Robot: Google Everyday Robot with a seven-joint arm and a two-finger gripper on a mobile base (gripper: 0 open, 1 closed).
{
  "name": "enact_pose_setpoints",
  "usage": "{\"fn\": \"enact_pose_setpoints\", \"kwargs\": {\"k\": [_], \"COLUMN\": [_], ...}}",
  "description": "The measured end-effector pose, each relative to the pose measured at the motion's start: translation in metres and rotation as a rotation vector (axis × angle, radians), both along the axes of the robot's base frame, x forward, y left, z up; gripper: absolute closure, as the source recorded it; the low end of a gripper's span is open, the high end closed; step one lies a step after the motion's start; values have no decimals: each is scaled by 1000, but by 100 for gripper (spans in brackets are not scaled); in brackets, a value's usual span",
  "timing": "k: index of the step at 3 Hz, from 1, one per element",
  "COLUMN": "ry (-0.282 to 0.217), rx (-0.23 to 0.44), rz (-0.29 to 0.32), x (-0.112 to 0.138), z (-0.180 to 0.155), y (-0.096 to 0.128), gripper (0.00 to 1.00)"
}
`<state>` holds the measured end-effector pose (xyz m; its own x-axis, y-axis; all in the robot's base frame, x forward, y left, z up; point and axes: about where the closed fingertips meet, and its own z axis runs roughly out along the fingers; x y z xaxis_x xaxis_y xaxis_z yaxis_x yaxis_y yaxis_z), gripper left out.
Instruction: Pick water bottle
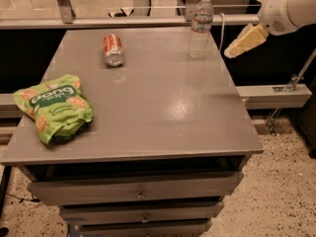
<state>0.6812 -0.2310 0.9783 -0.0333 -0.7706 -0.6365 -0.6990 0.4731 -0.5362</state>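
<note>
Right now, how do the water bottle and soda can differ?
The water bottle stands upright; the soda can lies on its side. The bottle is clear with a white cap; the can is red-orange metal. The bottle is longer than the can. Both rest on the grey table, untouched; the tool hovers beside the bottle, apart.

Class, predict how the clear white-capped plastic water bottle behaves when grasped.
The clear plastic water bottle stands tall and narrow, so probably tips if nudged high. Clear plastic likely flexes when squeezed. The gripper hovers to its right.
</note>
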Motion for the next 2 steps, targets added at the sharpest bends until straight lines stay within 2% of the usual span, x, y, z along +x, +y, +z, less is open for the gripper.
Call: {"fn": "enact_pose_setpoints", "kwargs": {"k": [1,2], "ry": [-21,-16], "rx": [119,263], "rz": [-2,-5], "x": [21,48], "z": [-2,-10], "y": [-2,-4], "gripper": [0,0]}}
